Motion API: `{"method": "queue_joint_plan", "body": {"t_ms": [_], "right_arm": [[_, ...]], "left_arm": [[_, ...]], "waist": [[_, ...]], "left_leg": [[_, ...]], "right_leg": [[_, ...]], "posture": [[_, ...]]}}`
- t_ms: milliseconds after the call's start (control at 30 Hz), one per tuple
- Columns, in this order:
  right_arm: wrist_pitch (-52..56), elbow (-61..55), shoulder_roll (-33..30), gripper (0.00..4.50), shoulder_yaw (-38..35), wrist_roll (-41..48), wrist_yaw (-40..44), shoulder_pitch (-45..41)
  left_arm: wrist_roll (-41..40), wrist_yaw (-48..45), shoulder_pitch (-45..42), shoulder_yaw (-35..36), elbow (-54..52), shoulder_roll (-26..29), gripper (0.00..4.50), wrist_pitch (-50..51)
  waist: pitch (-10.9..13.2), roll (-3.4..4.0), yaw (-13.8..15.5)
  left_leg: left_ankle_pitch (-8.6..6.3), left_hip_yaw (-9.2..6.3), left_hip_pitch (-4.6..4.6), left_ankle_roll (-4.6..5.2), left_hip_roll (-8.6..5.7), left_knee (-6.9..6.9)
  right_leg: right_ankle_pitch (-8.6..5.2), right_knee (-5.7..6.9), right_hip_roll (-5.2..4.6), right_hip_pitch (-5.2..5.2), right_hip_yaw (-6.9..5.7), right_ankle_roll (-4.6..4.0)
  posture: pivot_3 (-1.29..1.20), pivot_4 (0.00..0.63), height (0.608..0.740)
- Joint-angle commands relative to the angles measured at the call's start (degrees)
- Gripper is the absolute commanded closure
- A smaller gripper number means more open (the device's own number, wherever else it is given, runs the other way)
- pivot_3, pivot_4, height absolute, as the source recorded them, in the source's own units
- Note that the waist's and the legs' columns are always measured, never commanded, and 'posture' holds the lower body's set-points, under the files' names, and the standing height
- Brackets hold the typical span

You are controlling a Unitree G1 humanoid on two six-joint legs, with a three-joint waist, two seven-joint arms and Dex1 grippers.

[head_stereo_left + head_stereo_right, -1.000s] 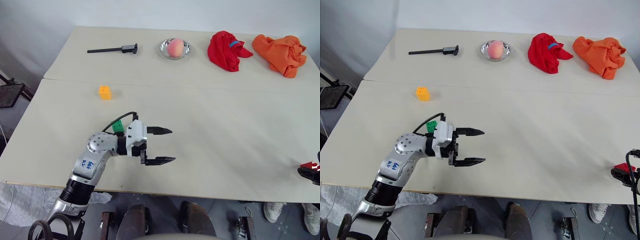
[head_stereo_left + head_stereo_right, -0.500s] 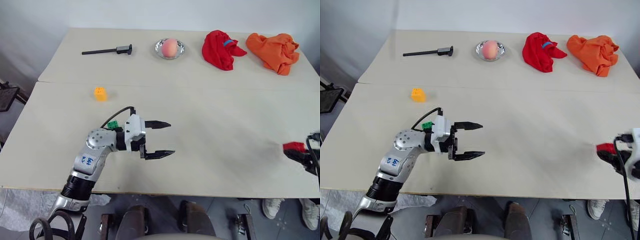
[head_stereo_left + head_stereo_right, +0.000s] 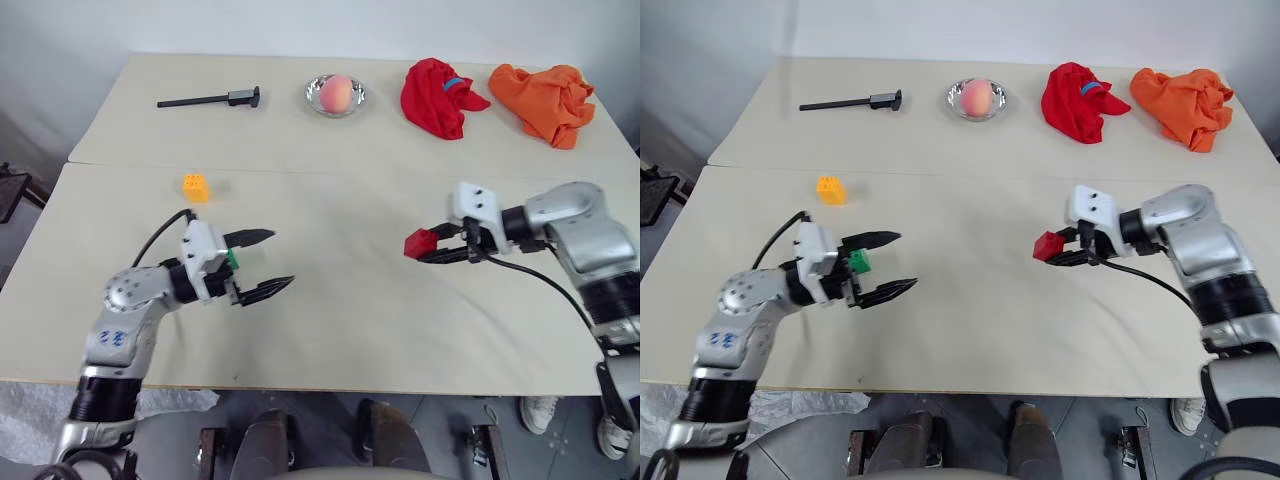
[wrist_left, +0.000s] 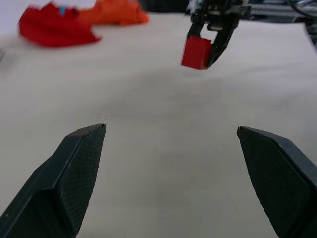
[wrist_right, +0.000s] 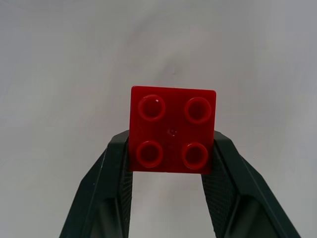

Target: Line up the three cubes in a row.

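The red cube hangs just above the middle of the table, with my right gripper shut on it; in the right wrist view the studded red cube sits clamped between both fingers. My left gripper stands open at the left of the table, pointing towards the red cube, with nothing between its fingers. The green cube rests on the table beside the left gripper's base, partly hidden by it. Farther back on the left lies the yellow-orange cube.
Along the back of the table lie a black tool, a peach in a silver dish, a red cloth and an orange cloth. A seam crosses the table behind the cubes.
My right arm has swung in from the table's right edge to the middle, carrying the red cube. The left gripper has drawn back to the left, still open.
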Motion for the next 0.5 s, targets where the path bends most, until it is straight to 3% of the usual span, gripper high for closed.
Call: {"method": "queue_joint_plan", "body": {"t_ms": [33, 267, 500], "right_arm": [[-8.15, 8.62, 2.79, 2.99, 2.11, -4.60, 5.08, -4.44], [-19.20, 18.06, 8.78, 2.99, 3.73, -10.86, 6.26, -9.81], [-19.59, 15.11, 13.94, 2.99, 4.49, -13.54, 7.00, -12.60]], "left_arm": [[-1.08, -1.01, 4.50, 3.47, -4.15, 2.97, 0.00, -1.04], [-2.07, 1.08, 8.08, 5.85, -7.09, 3.71, 0.00, -0.55], [-2.28, -0.48, 12.29, 7.33, -8.45, 4.95, 0.00, -2.28]], "waist": [[0.00, 0.00, -0.29], [0.00, 0.01, -1.03], [0.01, 0.01, -3.18]], "left_leg": [[0.00, 0.02, 0.00, 0.00, 0.00, 0.01], [0.00, -0.02, 0.10, -0.03, 0.06, 0.02], [0.02, -0.02, 0.20, -0.14, 0.15, -0.01]], "right_leg": [[0.00, -0.01, 0.00, 0.00, -0.01, 0.00], [0.00, 0.10, 0.01, 0.07, -0.02, -0.01], [-0.10, 0.32, 0.06, 0.02, -0.03, -0.19]], "posture": [[0.00, 0.150, 0.740], [0.00, 0.150, 0.740], [0.00, 0.150, 0.740]]}}
